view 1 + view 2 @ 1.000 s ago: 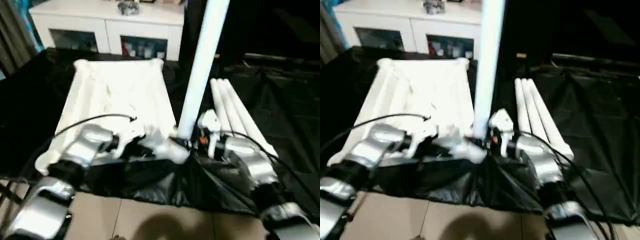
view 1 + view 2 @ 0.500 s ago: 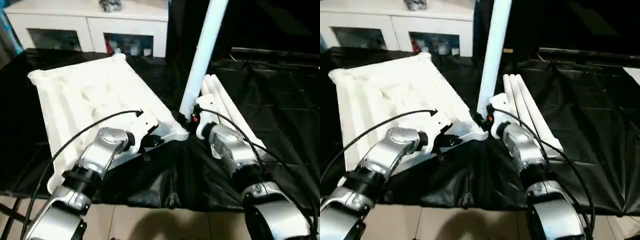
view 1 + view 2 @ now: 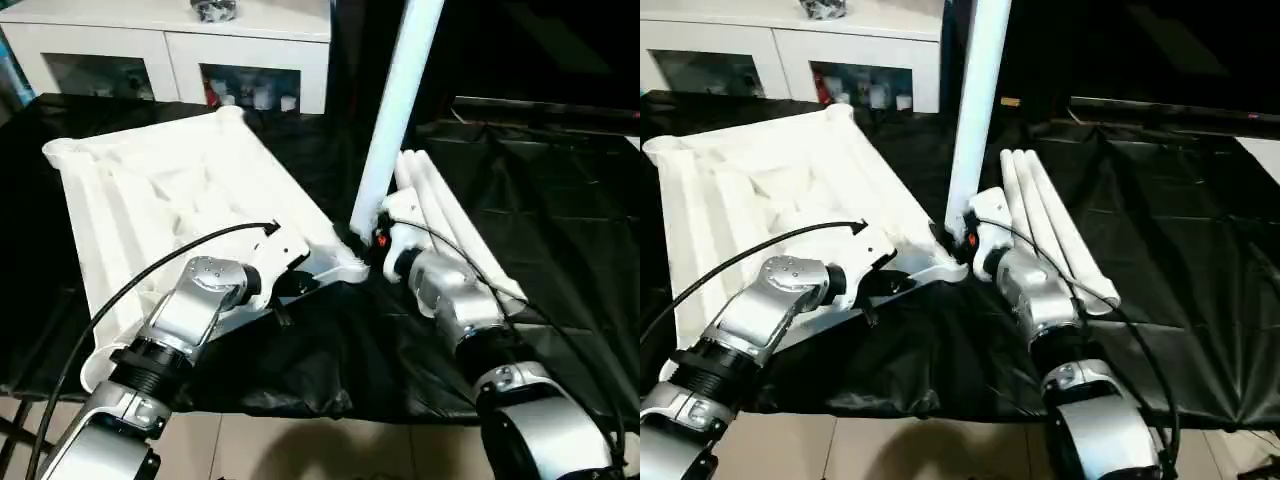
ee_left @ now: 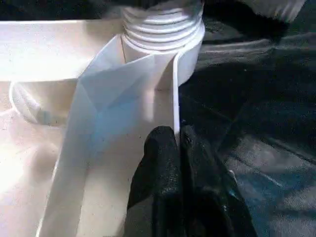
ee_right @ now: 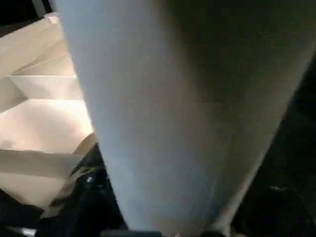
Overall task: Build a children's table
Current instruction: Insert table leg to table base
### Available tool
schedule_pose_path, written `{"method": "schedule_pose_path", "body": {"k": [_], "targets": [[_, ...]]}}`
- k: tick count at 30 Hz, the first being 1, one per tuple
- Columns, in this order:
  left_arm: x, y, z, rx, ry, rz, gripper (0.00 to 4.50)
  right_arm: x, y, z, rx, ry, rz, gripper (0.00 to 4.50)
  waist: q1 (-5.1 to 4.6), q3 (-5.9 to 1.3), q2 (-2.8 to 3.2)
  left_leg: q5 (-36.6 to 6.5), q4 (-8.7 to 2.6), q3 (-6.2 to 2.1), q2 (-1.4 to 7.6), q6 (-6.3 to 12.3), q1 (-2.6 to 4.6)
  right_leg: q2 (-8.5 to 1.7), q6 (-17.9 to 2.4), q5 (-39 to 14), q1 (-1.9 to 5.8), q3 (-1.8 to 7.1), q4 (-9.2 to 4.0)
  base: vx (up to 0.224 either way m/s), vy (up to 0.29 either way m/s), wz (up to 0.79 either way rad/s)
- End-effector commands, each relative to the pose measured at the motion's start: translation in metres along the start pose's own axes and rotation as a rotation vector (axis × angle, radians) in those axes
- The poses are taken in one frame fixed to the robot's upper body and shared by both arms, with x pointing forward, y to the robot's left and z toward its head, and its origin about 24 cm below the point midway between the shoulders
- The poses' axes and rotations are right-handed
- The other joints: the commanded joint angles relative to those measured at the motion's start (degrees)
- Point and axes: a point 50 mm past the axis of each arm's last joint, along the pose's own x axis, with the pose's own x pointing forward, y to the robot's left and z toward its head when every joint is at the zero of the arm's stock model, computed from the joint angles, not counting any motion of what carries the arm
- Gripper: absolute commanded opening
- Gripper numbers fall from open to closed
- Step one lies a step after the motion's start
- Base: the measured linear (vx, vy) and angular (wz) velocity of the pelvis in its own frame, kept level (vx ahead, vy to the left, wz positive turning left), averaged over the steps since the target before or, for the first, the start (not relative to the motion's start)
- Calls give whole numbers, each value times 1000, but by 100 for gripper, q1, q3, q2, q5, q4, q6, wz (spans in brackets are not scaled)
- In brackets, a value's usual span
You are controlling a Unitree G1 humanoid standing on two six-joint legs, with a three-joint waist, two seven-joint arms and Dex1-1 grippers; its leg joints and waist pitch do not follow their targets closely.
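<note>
Our left gripper [image 4: 177,140] is clamped on the tabletop [image 3: 170,200] rim beside its corner socket [image 4: 163,29], where no leg stands. Right gripper [image 3: 372,238] state: nearly closed.

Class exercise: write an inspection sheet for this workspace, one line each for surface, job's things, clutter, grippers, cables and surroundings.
Surface: black sheet, crumpled.
Job's things: tabletop underside up; one leg held upright beside its near corner socket; spare legs lying beside it.
Clutter: nothing seen.
Grippers: left gripper pinched shut on a tabletop rib; right gripper at the upright leg's base.
Cables: black cable looping over the left forearm.
Surroundings: white cabinet behind.
</note>
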Motion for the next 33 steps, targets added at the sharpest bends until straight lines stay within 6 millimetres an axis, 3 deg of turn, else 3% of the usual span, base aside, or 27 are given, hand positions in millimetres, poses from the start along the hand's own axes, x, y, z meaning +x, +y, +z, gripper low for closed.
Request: {"method": "schedule_pose_path", "body": {"k": [1, 11, 18, 22, 27, 33], "targets": [[3, -9, 24, 73, -113, -70, 0, -3, 10, -32, 53, 129, 36, 299, 33, -308, 64, -1392, -414, 36, 95, 111, -17, -303, -1217, -1343, 272, 243, -428, 0, 0, 0], [-8, -13, 13, 151, -126, -223, 0, -12, 6, -17, -33, 68, 186, 393, 79, -331, 74, -991, -376, 70, 89, 279, -32, -299, -1425, -624, 320, 245, -339, 0, 0, 0], [-15, -15, 4, 172, -133, -354, 0, -34, 1, -14, -98, 94, 398, 393, 187, -344, 76, -846, -351, 95, 101, 395, -11, -291, -1492, -339, 318, 248, -301, 0, 0, 0], [-18, -14, 0, 192, -108, -380, 0, -40, 1, -15, -127, 123, 450, 393, 197, -325, 83, -976, -362, 90, 108, 338, -17, -304, -1462, -571, 316, 242, -323, 0, 0, 0], [-21, -14, -9, 209, -71, -428, 0, -47, 3, -17, -154, 166, 534, 357, 221, -320, 72, -1079, -368, 87, 117, 281, -17, -302, -1374, -804, 317, 241, -338, 0, 0, 0], [-23, -14, -15, 214, -48, -445, 0, -49, 7, -21, -152, 190, 573, 304, 231, -327, 69, -1045, -365, 85, 117, 251, -9, -311, -1408, -789, 312, 241, -327, 0, 0, 0]]}}
